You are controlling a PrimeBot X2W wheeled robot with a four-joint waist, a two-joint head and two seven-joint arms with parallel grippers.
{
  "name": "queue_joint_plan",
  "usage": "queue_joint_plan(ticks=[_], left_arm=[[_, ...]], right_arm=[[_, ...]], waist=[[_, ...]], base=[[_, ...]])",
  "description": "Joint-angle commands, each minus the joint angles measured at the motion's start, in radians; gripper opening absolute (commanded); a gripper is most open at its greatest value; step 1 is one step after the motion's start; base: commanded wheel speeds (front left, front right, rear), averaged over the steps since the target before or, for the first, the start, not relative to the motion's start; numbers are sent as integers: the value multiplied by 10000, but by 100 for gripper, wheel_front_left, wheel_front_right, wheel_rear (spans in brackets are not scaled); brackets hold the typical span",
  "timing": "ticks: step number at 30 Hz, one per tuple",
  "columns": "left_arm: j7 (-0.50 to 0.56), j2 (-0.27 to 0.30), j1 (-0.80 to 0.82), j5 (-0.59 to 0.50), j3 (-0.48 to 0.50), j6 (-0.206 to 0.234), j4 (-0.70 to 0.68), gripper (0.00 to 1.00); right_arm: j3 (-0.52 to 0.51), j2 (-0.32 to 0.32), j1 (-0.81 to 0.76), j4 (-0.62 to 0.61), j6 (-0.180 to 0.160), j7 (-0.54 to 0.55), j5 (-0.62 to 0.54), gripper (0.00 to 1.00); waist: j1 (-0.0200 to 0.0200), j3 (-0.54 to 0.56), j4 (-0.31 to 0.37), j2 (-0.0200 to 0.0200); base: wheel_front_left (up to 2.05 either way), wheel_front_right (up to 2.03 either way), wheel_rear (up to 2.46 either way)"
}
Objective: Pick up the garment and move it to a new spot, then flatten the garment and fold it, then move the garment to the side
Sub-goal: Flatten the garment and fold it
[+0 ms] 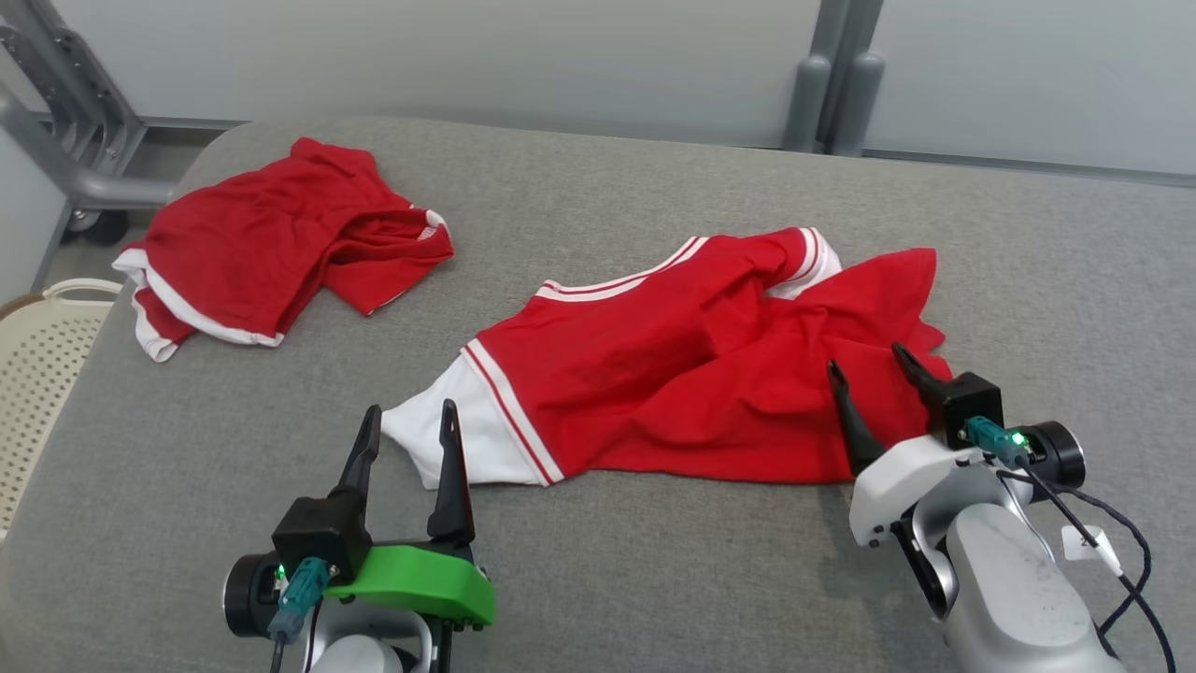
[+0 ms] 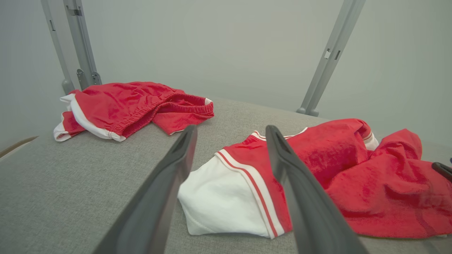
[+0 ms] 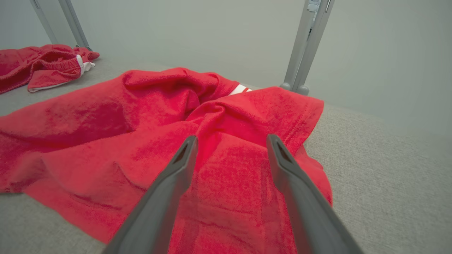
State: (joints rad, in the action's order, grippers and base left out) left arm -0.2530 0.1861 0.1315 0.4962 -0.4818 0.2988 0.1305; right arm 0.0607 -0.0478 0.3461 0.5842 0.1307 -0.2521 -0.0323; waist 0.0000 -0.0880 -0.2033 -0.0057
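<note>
Grippers sit along the bottom of the head view. The left gripper (image 1: 411,408), lower left, has a green housing and two long, dark, tapered fingers; jaws spread, nothing pinched; the white sleeve end shows between the fingers in the left wrist view. The right gripper (image 1: 865,357), lower right, has a white housing; jaws likewise spread, tips over the red hem, nothing clamped; contact with the cloth cannot be told.

The garment (image 1: 673,374) lies at frame centre to centre right; soft red knit, crumpled into folds on its right half; one white sleeve with red-and-white striped trim points toward lower left. It rests on a grey pad (image 1: 654,187) of coarse woven fabric with rounded corners.

At the left edge, beside the pad, stands a cream perforated plastic basket (image 1: 37,355); its contents cannot be told. Red shorts (image 1: 271,243) with white edging and a gathered elastic waistband lie bunched at upper left, well apart from the garment; grey metal posts (image 1: 822,84) stand at the top.
</note>
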Motion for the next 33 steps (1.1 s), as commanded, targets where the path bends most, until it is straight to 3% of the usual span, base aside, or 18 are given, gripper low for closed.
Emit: queue_joint_plan(ticks=[1,8,16,17,19,33], left_arm=[[-47,-34,129,-115,28,-62,38,100],[-100,-76,295,-270,-18,-220,41,100],[-129,-139,352,-353,-20,-295,104,100],[-129,-169,363,-350,1,-305,116,100],[-119,-273,376,-356,57,-332,151,100],[-132,-568,243,-572,372,-500,83,100]], right_arm=[[-114,-46,420,521,1,71,-134,100],[-266,-203,1509,2240,1,638,-459,100],[-309,-448,2249,3354,1,1109,-509,100],[-314,-486,2358,3442,1,1065,-501,82],[-310,-552,2588,3680,1,1027,-556,0],[-240,-1305,4033,3694,-1,764,-810,0]], waist=[[0,-103,-595,57],[0,-342,-1098,57],[0,-571,-1409,57],[0,-594,-1441,57],[0,-639,-1495,57],[0,-881,-1400,57]], base=[[0,0,0],[0,0,0],[0,0,0],[0,0,0],[0,0,0],[0,0,0]])
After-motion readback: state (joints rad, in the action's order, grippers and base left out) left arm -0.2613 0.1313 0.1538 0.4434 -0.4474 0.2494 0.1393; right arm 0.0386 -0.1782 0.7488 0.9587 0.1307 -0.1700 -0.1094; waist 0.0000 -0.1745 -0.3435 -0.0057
